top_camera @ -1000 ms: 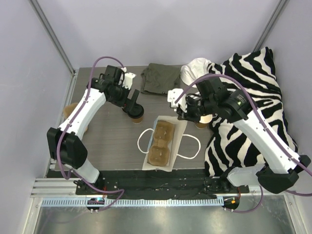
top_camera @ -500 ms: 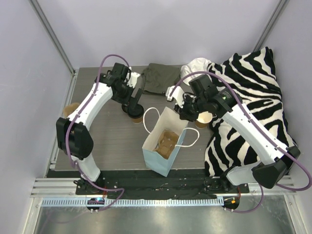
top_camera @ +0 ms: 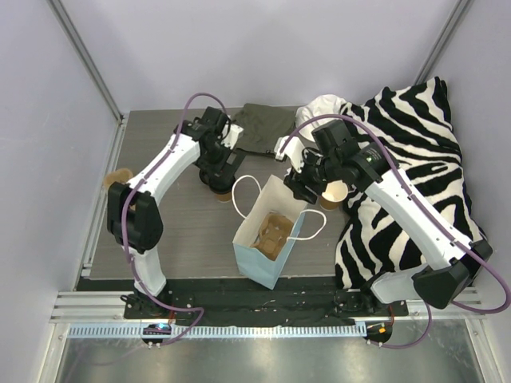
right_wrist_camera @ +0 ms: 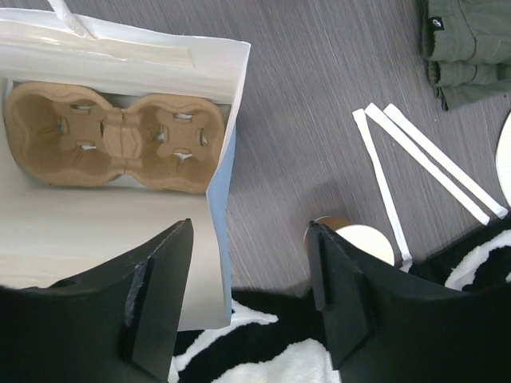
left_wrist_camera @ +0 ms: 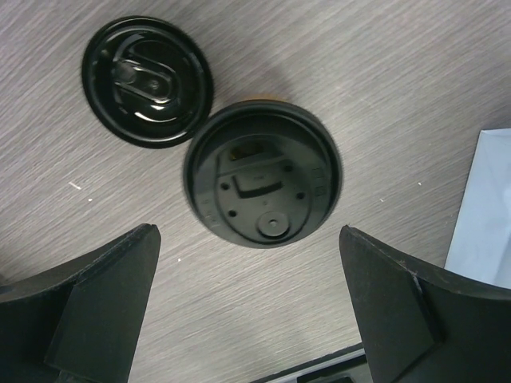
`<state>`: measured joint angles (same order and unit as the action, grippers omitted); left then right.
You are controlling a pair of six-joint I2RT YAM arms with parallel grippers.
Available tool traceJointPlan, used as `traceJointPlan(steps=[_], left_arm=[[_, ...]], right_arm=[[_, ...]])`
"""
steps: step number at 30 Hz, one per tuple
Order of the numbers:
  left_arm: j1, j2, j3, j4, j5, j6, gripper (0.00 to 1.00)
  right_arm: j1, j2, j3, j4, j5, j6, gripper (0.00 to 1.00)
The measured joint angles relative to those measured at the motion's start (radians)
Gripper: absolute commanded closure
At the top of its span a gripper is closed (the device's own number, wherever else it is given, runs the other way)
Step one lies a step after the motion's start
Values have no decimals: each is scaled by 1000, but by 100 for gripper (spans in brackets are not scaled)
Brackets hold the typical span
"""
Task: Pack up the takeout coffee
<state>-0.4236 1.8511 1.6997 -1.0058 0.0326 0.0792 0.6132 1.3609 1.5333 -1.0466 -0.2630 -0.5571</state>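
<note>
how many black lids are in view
2: one on the takeout coffee under the left fingers, one loose lid on the table beside it; more may be hidden.

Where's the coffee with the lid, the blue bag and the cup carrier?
takeout coffee [left_wrist_camera: 263, 187], left wrist view, top of its black lid.
blue bag [top_camera: 254, 263], top view, outer side wall.
cup carrier [right_wrist_camera: 116, 137], right wrist view, middle bridge.
</note>
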Motion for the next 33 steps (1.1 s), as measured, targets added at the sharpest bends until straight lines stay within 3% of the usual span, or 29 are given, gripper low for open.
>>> traceJointPlan(steps=[2, 5, 33], left_arm=[[-14, 7, 0, 0, -6, 0, 0], [-26, 23, 8, -1, -8, -1, 0], [-30, 73, -9, 10, -14, 3, 17]], right_arm=[[0, 0, 0, 0, 4, 3, 22], [0, 0, 5, 0, 11, 6, 19], [-7, -6, 28, 9, 70, 3, 16]])
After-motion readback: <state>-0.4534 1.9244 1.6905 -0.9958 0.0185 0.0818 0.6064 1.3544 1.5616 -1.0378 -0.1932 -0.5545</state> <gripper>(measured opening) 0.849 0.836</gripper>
